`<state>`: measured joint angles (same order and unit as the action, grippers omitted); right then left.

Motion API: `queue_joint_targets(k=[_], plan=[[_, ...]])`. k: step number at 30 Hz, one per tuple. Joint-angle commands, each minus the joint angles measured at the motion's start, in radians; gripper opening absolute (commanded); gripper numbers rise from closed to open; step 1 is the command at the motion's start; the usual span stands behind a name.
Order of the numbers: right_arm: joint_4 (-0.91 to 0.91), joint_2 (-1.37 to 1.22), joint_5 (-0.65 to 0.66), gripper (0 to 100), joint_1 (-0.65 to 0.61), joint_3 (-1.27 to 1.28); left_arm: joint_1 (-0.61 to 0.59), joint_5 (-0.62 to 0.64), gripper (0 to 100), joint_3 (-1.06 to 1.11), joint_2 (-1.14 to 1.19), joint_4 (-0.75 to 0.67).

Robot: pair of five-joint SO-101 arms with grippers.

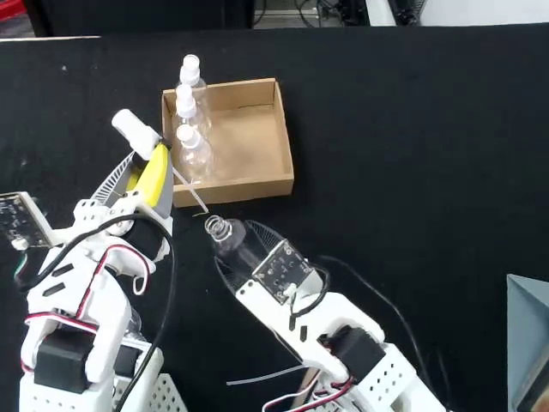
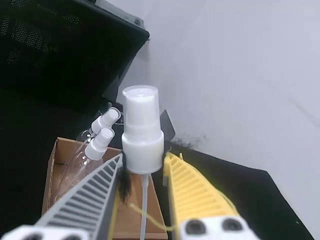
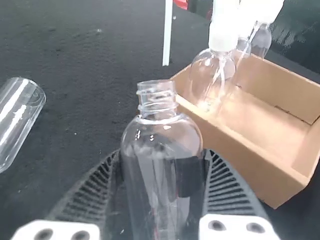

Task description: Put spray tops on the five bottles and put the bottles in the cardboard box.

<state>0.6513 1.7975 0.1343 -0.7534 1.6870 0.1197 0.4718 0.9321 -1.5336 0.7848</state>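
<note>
Holding spray top (image 2: 141,127) in left hand (image 2: 144,160), uncapped bottle (image 3: 159,137) in right hand (image 3: 162,159); 3 capped bottles (image 1: 185,103) in box (image 1: 255,144).

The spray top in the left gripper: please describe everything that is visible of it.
White, plastic-looking spray top: a round cap over a wider collar, a thin clear dip tube trailing below. The left gripper holds it by the collar, cap pointing out past the fingertips, beside the cardboard box, on no bottle.
</note>
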Motion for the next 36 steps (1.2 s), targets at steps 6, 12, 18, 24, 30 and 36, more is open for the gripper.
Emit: queue_joint_targets(k=[6, 12, 18, 24, 30, 36], plan=[[-0.044, 0.097, 0.005, 13.1, -0.018, -0.004, 0.005, 0.005, 3, 0.008, -0.011, 0.003], [-0.041, 0.097, 0.003, 13.1, -0.018, -0.004, 0.081, -0.002, 3, 0.01, -0.012, 0.031], [-0.04, 0.096, 0.003, 13.1, -0.018, -0.004, 0.079, -0.003, 3, 0.038, -0.127, 0.037], [-0.046, 0.096, 0.003, 13.1, -0.018, -0.004, 0.079, -0.006, 3, 0.139, -0.276, 0.028], [-0.048, 0.096, 0.003, 13.1, -0.02, -0.004, 0.079, -0.052, 3, 0.176, -0.29, 0.028], [-0.044, 0.096, 0.003, 13.1, -0.02, -0.004, 0.079, -0.054, 3, 0.142, -0.292, 0.031]])
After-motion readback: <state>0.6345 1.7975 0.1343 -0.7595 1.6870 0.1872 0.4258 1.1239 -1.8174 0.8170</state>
